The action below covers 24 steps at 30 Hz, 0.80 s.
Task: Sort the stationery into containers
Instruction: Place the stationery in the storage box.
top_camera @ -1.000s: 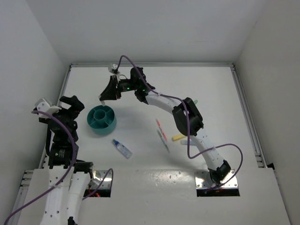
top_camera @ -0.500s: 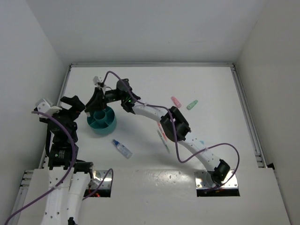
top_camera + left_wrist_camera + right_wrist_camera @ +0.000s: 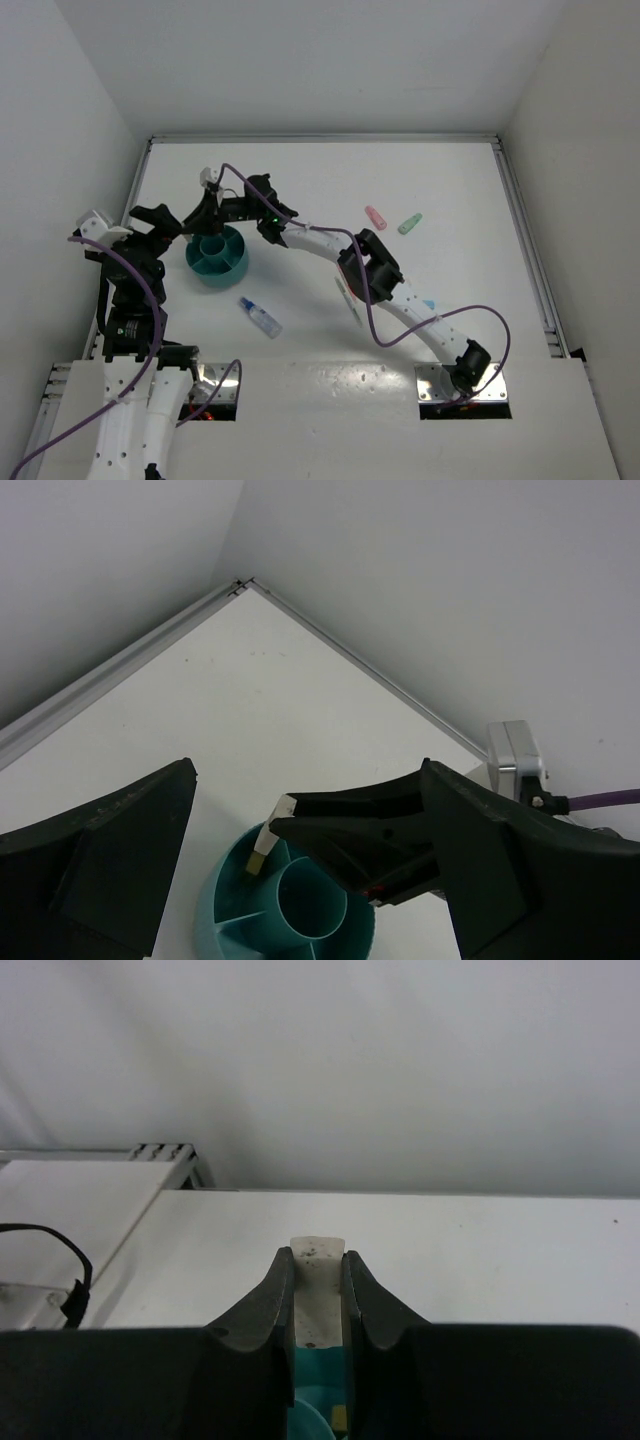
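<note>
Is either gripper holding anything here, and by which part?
The right gripper pinches a pale eraser-like bar across its long sides, one end poking past the fingertips, over the teal organiser; the left gripper holds nothing.

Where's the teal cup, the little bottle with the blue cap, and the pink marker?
Round teal plastic cup (image 3: 216, 277): top view, its outer wall.
Clear bottle with blue cap (image 3: 265, 320): top view, its clear body.
Stubby pink marker (image 3: 375, 216): top view, its middle.

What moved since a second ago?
The right gripper, still pinching the beige eraser, swung left and now hangs over the far rim of the teal organiser. Nothing was let go. The left gripper stayed open beside it, and the bottle and the organiser did not move.
</note>
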Available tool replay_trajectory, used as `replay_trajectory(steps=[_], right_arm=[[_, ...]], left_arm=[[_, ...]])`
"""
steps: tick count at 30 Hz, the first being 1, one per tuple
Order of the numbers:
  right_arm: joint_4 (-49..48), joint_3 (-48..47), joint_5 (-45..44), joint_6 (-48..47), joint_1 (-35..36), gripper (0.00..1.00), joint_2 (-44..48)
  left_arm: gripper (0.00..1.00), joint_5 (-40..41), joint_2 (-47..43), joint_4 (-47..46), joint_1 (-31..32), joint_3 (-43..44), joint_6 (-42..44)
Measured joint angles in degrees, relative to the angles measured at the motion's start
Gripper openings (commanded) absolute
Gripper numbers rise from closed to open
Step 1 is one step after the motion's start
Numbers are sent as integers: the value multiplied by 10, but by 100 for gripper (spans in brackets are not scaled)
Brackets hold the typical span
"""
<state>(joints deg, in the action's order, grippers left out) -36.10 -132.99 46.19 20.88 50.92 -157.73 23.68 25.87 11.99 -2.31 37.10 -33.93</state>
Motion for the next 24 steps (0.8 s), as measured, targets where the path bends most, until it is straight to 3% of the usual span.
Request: replay_trajectory(steps=[7, 13, 17, 24], right_arm=[[15, 4, -8, -28, 0, 2, -15], [21, 18, -8, -41, 0, 12, -16], [19, 24, -5, -44, 0, 33, -15], [14, 28, 2, -48, 0, 40, -14]], left_arm=[[100, -3, 0, 0, 0, 0, 0], [100, -3, 0, 0, 0, 0, 0], [100, -3, 0, 0, 0, 0, 0], [100, -3, 0, 0, 0, 0, 0]])
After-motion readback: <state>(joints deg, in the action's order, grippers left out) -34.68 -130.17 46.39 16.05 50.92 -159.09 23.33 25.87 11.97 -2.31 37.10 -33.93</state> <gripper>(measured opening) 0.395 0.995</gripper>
